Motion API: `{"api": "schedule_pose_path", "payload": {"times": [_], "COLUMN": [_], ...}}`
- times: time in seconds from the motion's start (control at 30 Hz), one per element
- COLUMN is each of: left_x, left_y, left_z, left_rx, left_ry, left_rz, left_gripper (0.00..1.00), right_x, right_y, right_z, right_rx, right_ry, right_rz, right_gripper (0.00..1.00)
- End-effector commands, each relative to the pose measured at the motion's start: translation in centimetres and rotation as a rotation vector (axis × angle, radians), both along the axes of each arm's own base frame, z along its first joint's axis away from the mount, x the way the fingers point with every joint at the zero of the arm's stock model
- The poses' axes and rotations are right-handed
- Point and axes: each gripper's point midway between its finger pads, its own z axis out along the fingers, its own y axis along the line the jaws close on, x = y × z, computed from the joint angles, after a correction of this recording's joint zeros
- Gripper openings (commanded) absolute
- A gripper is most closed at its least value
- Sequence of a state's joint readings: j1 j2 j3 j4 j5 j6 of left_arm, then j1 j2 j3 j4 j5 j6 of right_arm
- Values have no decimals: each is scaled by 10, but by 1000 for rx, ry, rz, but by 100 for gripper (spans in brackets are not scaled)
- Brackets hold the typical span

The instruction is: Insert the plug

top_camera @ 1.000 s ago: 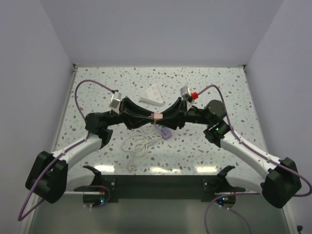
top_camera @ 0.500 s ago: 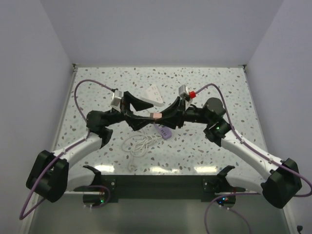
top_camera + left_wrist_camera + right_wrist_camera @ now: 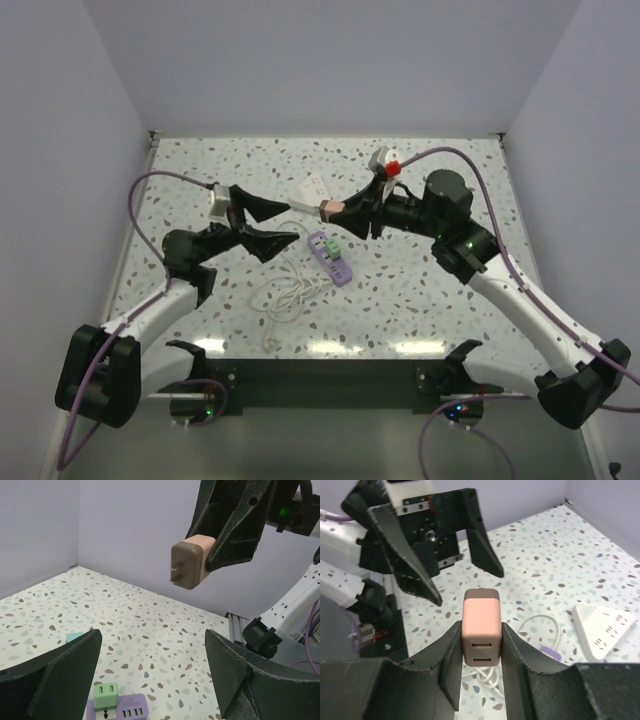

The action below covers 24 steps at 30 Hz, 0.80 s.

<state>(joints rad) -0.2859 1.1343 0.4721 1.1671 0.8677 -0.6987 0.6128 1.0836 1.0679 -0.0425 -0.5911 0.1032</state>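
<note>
Holding the plug (image 3: 328, 209) in mid-air above the surface (image 3: 260, 160), the right fingers (image 3: 512, 645) pinch its two broad sides, USB ports facing the wrist. Left fingers (image 3: 65, 670) are spread wide with nothing between them, near the plug. A purple strip (image 3: 331, 258) lies below, with a green adapter (image 3: 106, 695) seated in it. Judgement: the plug looks light, rigid and smooth, so it may twist in a loose pinch. Grip the flat flanks, clear of the prong face.

Plain pale lavender walls (image 3: 330, 60) boxed in a white speckled terrazzo tabletop (image 3: 420, 310) on three sides, evenly lit, with soft glare along its near edge.
</note>
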Motion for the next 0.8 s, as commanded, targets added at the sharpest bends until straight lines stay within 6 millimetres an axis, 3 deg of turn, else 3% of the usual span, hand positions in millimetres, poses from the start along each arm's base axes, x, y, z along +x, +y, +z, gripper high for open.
{"api": "schedule_pose_path", "payload": {"times": [0.0,0.07,0.1,0.2,0.23,0.27,0.3,0.33,0.37,0.4,0.43,0.5,0.53,0.57,0.63,0.67,0.77], "left_x": [14,25,30,46,51,59,63,66,72,74,78,83,85,87,89,90,92], "left_y": [13,19,23,35,38,44,48,50,56,58,59,62,62,63,64,64,65], "left_z": [1,-5,-6,-12,-19,-20,-23,-28,-30,-31,-36,-39,-43,-43,-49,-49,-50], "left_rx": [20,34,47,81,100,102,115,126,132,136,145,154,162,164,174,177,182], "left_ry": [-43,-12,-21,4,35,50,53,74,81,87,106,116,129,127,142,143,145], "left_rz": [108,170,203,313,339,393,423,446,487,503,518,542,546,553,558,562,567], "left_gripper": [90,90,90,91,91,91,91,91,92,92,92,93,93,93,93,93,93], "right_x": [32,47,59,81,87,92,100,105,110,115,123,133,134,139,144,146,147], "right_y": [-9,-9,-4,-3,-1,1,3,4,4,2,4,9,5,7,8,12,16], "right_z": [-18,-29,-48,-50,-73,-82,-77,-99,-104,-102,-124,-128,-138,-162,-167,-185,-194], "right_rx": [-165,-231,-281,-358,-423,-450,-457,-513,-536,-562,-614,-645,-693,-743,-774,-806,-831], "right_ry": [52,67,115,151,210,231,227,273,287,292,323,335,361,401,420,450,470], "right_rz": [-128,-154,-169,-216,-216,-220,-237,-234,-245,-266,-264,-261,-267,-262,-261,-246,-237], "right_gripper": [0,0,0,0,0,0,0,0,0,0,0,0,0,0,0,0,0]}}
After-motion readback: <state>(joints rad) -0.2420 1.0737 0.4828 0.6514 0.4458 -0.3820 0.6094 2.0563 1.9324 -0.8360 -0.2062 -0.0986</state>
